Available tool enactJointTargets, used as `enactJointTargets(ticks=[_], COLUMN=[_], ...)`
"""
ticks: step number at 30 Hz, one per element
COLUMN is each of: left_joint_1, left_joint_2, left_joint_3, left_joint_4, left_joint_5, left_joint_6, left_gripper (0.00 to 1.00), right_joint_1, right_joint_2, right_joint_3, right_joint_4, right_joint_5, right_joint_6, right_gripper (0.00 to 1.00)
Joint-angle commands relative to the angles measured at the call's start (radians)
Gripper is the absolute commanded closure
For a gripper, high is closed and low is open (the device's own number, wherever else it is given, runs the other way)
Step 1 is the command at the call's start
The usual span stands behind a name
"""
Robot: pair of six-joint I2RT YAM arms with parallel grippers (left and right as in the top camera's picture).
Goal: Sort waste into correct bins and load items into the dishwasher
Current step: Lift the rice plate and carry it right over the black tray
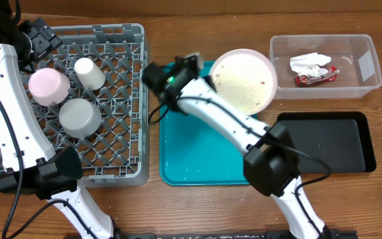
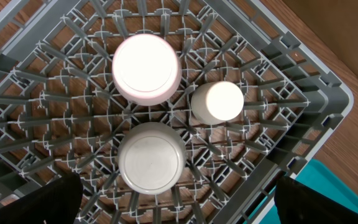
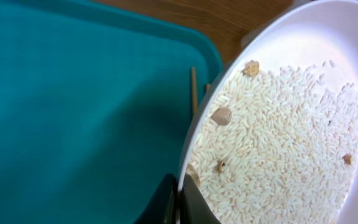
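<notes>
Bright, even light; sharp, slight glare.

a brown wooden table (image 1: 197, 212) with visible grain, evenly lit.

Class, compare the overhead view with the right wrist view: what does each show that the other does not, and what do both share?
Only the overhead shows the grey dish rack holding the pink bowl, grey-white bowl and white cup, the clear tub with the napkin and red wrapper, and the black tray. Only the right wrist shows single rice grains and a thin wooden stick at the tray's edge. Both show the teal tray and the pale pink plate, held by the right gripper.
</notes>
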Motion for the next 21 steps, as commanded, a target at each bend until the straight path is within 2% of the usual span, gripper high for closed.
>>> enactJointTargets(ticks=[1, 5, 13, 21], left_joint_1=[0.003, 0.003, 0.003, 0.003], left_joint_2=[-0.034, -0.034, -0.034, -0.034], left_joint_3=[-0.002, -0.002, -0.002, -0.002], left_joint_4=[-0.002, -0.002, -0.002, -0.002], left_joint_5=[0.005, 0.005, 0.005, 0.005], left_joint_6=[-0.021, -0.021, -0.021, -0.021], left_gripper=[0.00, 0.00, 0.00, 0.00], right_joint_1=[-0.069, -0.146, -0.315, -0.526], right_joint_2=[-0.013, -0.039, -0.126, -0.209], right_joint_3=[0.069, 0.073, 0.073, 0.073], right_joint_4=[-0.041, -0.060, -0.150, -0.140], right_joint_5=[-0.036, -0.087, -0.088, -0.217], right_joint_6=[0.136, 0.188, 0.401, 0.405], right_gripper=[0.96, 0.96, 0.96, 0.96])
